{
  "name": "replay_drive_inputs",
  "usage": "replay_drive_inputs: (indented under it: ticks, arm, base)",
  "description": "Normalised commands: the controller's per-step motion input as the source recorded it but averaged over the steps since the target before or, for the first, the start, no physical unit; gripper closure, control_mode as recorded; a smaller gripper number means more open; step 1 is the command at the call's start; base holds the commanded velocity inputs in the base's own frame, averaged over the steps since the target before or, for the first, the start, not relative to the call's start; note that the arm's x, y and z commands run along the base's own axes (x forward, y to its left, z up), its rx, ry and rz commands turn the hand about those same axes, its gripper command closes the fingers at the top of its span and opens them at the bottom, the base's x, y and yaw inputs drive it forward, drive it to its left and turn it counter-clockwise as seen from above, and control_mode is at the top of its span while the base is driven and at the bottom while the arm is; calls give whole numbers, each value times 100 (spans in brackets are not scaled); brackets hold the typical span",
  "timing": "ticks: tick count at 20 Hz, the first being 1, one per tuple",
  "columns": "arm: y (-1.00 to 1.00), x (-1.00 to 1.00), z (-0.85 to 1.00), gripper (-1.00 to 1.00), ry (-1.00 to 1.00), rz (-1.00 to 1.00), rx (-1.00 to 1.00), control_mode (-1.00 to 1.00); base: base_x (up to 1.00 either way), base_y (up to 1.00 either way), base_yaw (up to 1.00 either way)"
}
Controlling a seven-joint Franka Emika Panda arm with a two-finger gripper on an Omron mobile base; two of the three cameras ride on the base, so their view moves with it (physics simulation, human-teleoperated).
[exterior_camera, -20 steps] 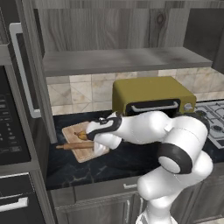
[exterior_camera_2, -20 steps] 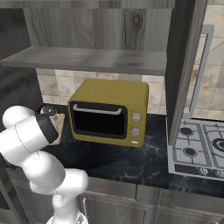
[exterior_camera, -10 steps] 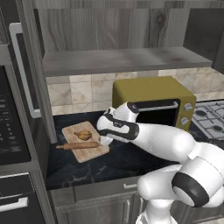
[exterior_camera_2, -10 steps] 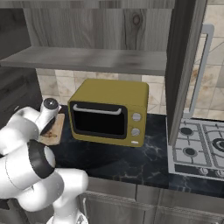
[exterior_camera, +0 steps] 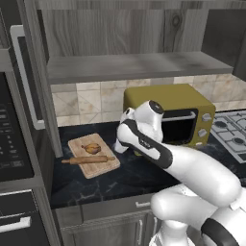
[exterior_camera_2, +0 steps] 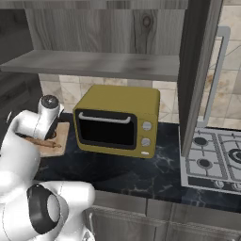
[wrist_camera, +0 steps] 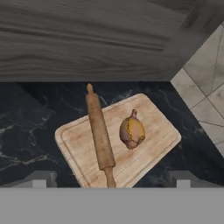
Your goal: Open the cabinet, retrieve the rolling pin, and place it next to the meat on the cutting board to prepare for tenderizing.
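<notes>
The jaws are standing wide apart with nothing between them, hanging over the near edge of the cutting board and looking down on it. In the hand view the two light grey fingertips are sitting far out to either side, well clear of the wood.

Right under them the rolling pin is lying flat on the board, running across its width, with one handle end poking just past the board's edge onto the dark marble worktop. The meat is sitting just beside the pin, near the middle of the board, close but I can't tell if they're actually touching.

From the left base view, the cutting board is lying at the left end of the worktop, a bit skewed, with the rolling pin along its front side and the meat behind it. The white arm is bending over just right of the board, and the hand itself is visible there.

Next along the worktop, a mustard-yellow toaster oven is sitting against the tiled wall, and a gas hob is sitting at the right end. Above it all the cabinet is standing open, its grey shelf showing, and one tall dark door is swinging out edge-on at the right.
</notes>
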Motion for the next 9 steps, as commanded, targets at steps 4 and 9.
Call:
replay_drive_inputs:
  ticks: [4, 9]
  arm:
    - [-12, -63, 36, -100, 0, -8, 4, -100]
    - [-16, -88, 27, -100, -2, -9, 5, -100]
  base:
    - [0, 0, 0]
    - [0, 0, 0]
